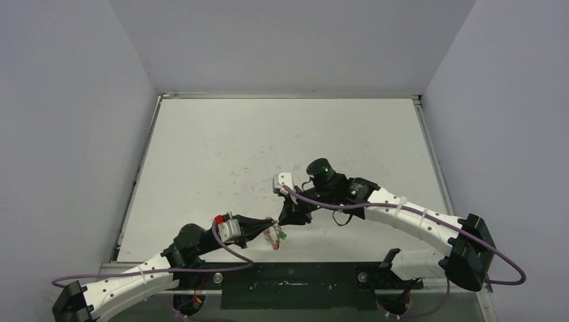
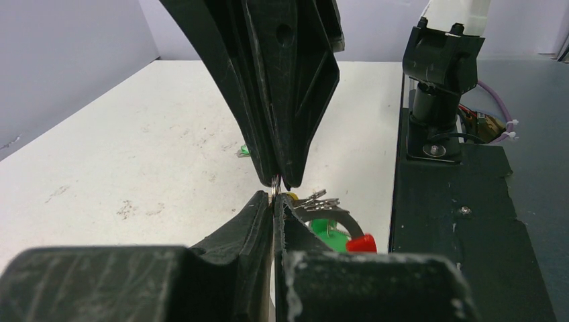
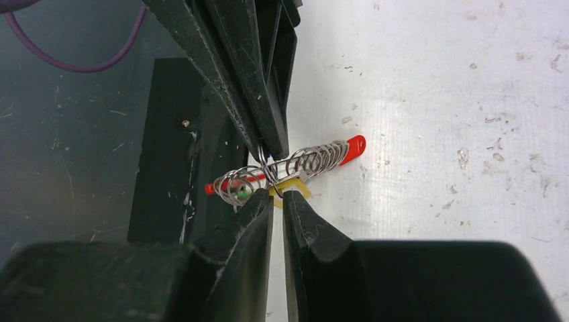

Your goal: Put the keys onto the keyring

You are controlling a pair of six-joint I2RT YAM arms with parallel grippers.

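The keyring [image 3: 315, 157], a silvery coil with red ends, hangs well above the table near its front edge. My left gripper [image 2: 276, 198] is shut on its wire; it also shows as the keyring [image 1: 275, 236] in the top view. A green key [image 2: 329, 228] and silver key blades [image 2: 317, 200] hang on the ring beside a red end [image 2: 362, 243]. My right gripper [image 3: 277, 194] meets the left one tip to tip, its jaws narrowed to a thin gap, closing on the keyring's wire. In the top view the right gripper [image 1: 292, 216] sits just right of the left gripper [image 1: 267, 231].
The black base plate [image 2: 463, 221] of the arms lies right under and beside the keyring. The right arm's mount [image 2: 439, 80] stands on it. A small green scrap [image 2: 243, 151] lies on the white table [image 1: 268, 147]. Purple cables [image 1: 335, 204] loop along both arms.
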